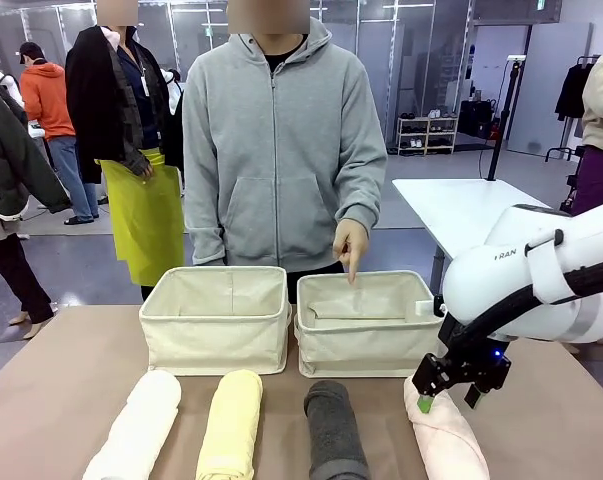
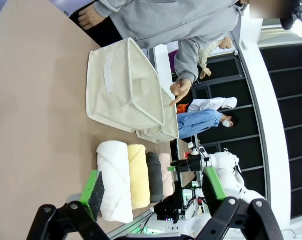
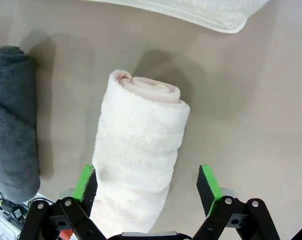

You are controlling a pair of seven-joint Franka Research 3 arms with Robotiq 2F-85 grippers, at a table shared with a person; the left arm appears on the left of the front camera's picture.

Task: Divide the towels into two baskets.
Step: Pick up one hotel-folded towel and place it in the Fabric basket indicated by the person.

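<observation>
The place is a robotics lab set up in a large open hall. A white robot arm (image 1: 541,270) with a black, green-padded right gripper (image 1: 446,395) reaches over a brown-covered table (image 1: 71,360), which serves as a work bench. Behind it lies a wide grey floor (image 1: 81,260) bounded by tall glass partition walls (image 1: 381,40), with a spare white table (image 1: 461,205), a low shelf rack (image 1: 427,133), a black stand (image 1: 501,110) and several people standing about (image 1: 46,95).
</observation>
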